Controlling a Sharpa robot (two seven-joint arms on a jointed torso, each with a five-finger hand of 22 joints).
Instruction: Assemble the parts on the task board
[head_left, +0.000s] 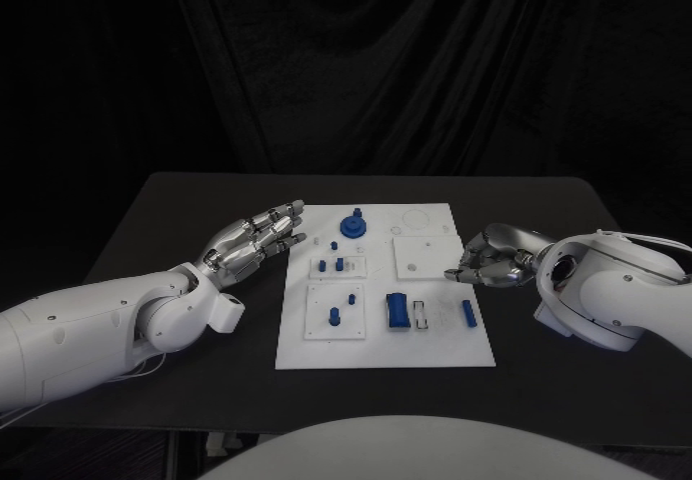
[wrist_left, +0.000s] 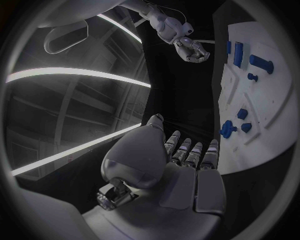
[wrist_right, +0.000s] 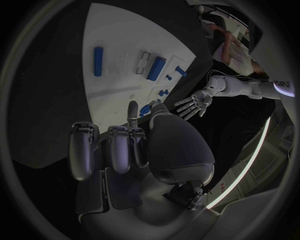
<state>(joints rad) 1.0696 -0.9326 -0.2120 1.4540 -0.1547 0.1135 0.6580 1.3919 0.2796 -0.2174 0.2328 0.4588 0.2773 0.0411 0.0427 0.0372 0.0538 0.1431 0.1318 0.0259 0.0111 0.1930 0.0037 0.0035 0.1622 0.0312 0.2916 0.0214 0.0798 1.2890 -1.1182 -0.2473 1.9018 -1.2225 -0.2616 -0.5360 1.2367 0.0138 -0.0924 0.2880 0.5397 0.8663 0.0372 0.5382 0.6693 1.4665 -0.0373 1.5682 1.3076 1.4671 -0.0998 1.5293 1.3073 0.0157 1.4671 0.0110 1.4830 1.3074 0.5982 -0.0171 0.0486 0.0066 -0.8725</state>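
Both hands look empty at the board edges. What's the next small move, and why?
Probably reach the right hand toward the long blue bar lying loose near the task board's right edge. That hand sits at this edge with fingers curled in, holding nothing, and the bar is the nearest part to it. The left hand hovers open off the board's left side.

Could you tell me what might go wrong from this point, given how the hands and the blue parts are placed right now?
The right hand, fingers curled, sits at the task board edge; reaching in, it might nudge the board. The slim blue bar lies loose near that edge and could be knocked off. The left hand is open beside the far corner, close to the round blue part, which a sweep might tip.
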